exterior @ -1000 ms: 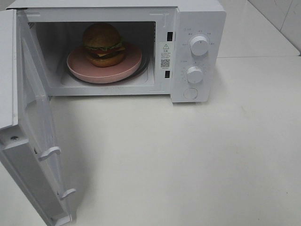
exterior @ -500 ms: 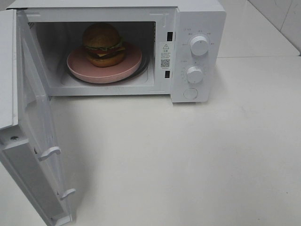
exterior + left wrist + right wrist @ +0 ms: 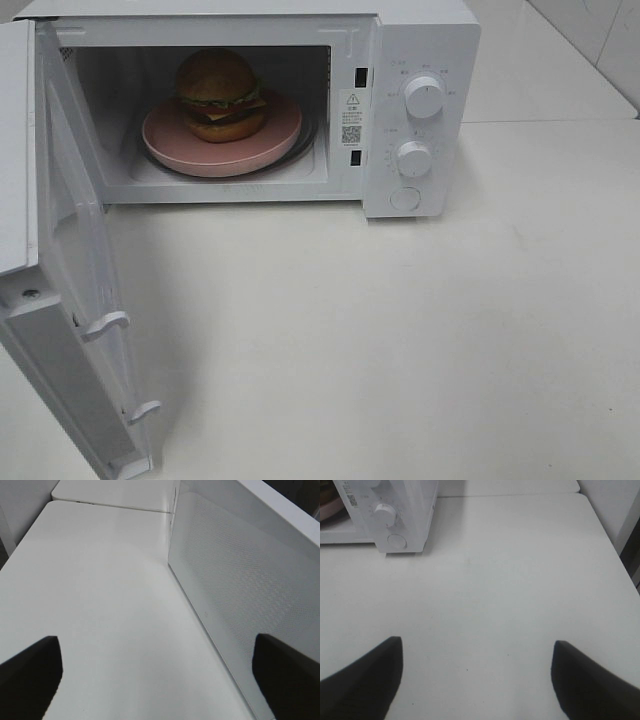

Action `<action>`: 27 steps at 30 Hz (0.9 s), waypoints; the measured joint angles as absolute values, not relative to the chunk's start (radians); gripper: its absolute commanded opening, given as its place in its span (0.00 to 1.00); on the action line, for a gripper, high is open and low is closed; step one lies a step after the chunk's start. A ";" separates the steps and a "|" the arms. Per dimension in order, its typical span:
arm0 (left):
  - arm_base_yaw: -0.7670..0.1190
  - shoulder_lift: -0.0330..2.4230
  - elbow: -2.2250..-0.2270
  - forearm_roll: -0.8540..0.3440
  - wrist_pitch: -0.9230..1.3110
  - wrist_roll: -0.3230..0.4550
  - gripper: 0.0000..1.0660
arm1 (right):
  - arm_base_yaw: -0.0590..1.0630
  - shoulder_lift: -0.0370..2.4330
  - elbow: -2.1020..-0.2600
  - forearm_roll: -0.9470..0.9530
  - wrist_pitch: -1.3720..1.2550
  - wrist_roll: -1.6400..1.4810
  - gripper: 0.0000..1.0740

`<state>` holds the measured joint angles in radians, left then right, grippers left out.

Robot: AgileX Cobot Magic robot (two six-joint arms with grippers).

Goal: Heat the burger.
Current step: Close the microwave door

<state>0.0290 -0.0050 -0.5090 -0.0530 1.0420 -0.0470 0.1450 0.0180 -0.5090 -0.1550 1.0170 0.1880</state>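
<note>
The burger (image 3: 220, 95) sits on a pink plate (image 3: 268, 140) inside the white microwave (image 3: 420, 40), whose door (image 3: 70, 300) hangs wide open to the left. Neither arm shows in the exterior high view. In the left wrist view my left gripper (image 3: 157, 672) is open and empty, its dark fingertips (image 3: 30, 675) wide apart over the table beside the door's outer face (image 3: 240, 580). In the right wrist view my right gripper (image 3: 475, 675) is open and empty over bare table, well back from the microwave's control panel (image 3: 390, 515).
Two white knobs (image 3: 424, 97) (image 3: 413, 158) and a round button (image 3: 405, 198) sit on the microwave's right panel. The white table (image 3: 400, 340) spreads in front of the oven. A second tabletop (image 3: 115, 492) adjoins at the far end in the left wrist view.
</note>
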 measured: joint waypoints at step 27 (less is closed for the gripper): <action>0.029 -0.005 -0.509 -0.053 1.042 -0.047 0.92 | 0.119 -0.005 -0.509 -0.155 1.018 0.188 0.71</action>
